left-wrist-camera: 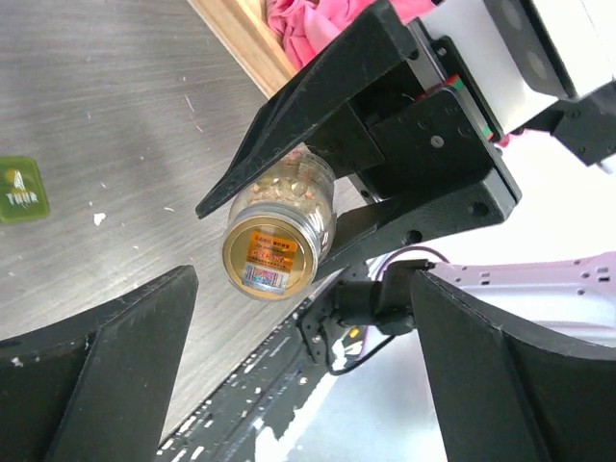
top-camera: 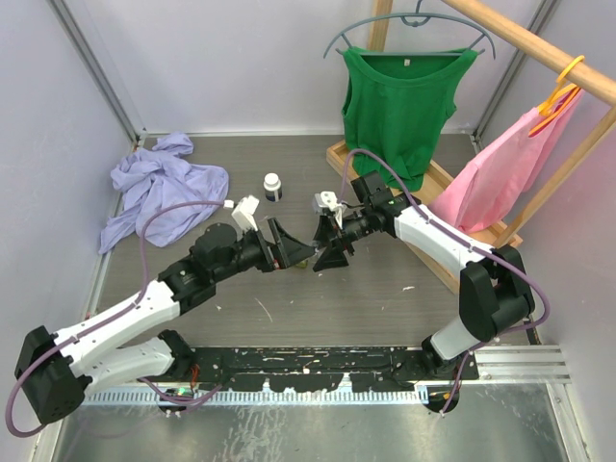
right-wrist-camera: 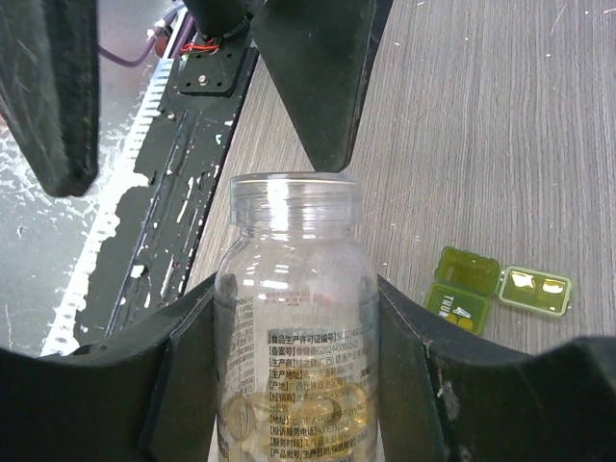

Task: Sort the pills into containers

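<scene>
My right gripper (right-wrist-camera: 294, 298) is shut on a clear pill bottle (right-wrist-camera: 294, 289), holding it by the sides. Yellow pills (right-wrist-camera: 318, 414) lie in the end of the bottle nearest the wrist. In the left wrist view the bottle (left-wrist-camera: 279, 231) shows a round gold end with an orange label, clamped between the right gripper's black fingers (left-wrist-camera: 308, 106). My left gripper (left-wrist-camera: 303, 318) stands wide open just short of that end, touching nothing. On the table beyond lie the containers: an olive green case (right-wrist-camera: 460, 294) with its lid up, and a paler case (right-wrist-camera: 536, 291) beside it.
A small dark-labelled bottle with a white cap (top-camera: 273, 186) stands behind the grippers. A lavender cloth (top-camera: 159, 188) lies at the back left. A wooden rack (top-camera: 452, 265) at the right carries a green top (top-camera: 402, 106) and a pink garment (top-camera: 500, 183).
</scene>
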Robot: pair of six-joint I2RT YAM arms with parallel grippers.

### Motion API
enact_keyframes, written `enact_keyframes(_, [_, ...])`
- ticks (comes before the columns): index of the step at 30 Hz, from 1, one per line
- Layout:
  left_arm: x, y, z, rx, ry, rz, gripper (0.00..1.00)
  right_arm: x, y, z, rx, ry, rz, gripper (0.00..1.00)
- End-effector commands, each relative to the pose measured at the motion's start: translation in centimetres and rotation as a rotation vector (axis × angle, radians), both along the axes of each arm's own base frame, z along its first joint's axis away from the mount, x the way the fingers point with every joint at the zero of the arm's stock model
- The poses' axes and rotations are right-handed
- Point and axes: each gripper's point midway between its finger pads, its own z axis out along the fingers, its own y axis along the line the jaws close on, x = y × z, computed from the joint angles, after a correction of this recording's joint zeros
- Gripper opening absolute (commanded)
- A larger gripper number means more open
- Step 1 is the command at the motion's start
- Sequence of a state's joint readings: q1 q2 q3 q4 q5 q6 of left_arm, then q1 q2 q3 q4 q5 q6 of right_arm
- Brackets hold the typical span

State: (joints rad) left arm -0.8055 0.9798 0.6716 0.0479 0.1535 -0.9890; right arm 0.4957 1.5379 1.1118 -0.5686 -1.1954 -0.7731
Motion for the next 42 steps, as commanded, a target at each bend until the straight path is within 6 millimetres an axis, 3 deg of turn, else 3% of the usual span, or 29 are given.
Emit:
enact_keyframes(1, [-0.3,0.4,2.7,0.008,-0.243,-0.058,0.98,0.1,0.3,1.7,0.058,-0.051,0.031,0.01])
enact_keyframes(8, [-1.2,1.3,5.3,0.038,-0.634,-0.131,0.98,0.0,0.2,1.7,0.065,-0.056,0.040,0.01])
enact_keyframes(16, [-2.0,1.5,4.8,0.208,-1.055,-0.275,0.98,-0.1,0.1,1.8,0.070,-0.059,0.047,0.01])
enact_keyframes(30, [-0.9,-0.3,4.4,0.169,-1.151,-0.363,0.97,-0.4,0.1,1.9,0.077,-0.062,0.059,0.01])
enact_keyframes(36, [-1.5,0.2,4.8,0.110,-1.155,-0.329,0.97,-0.5,0.1,1.9,0.081,-0.061,0.064,0.01])
enact_keyframes(42, [-1.9,0.9,3.8,0.110,-1.144,-0.303,0.99,-0.5,0.1,1.8,0.083,-0.062,0.070,0.01])
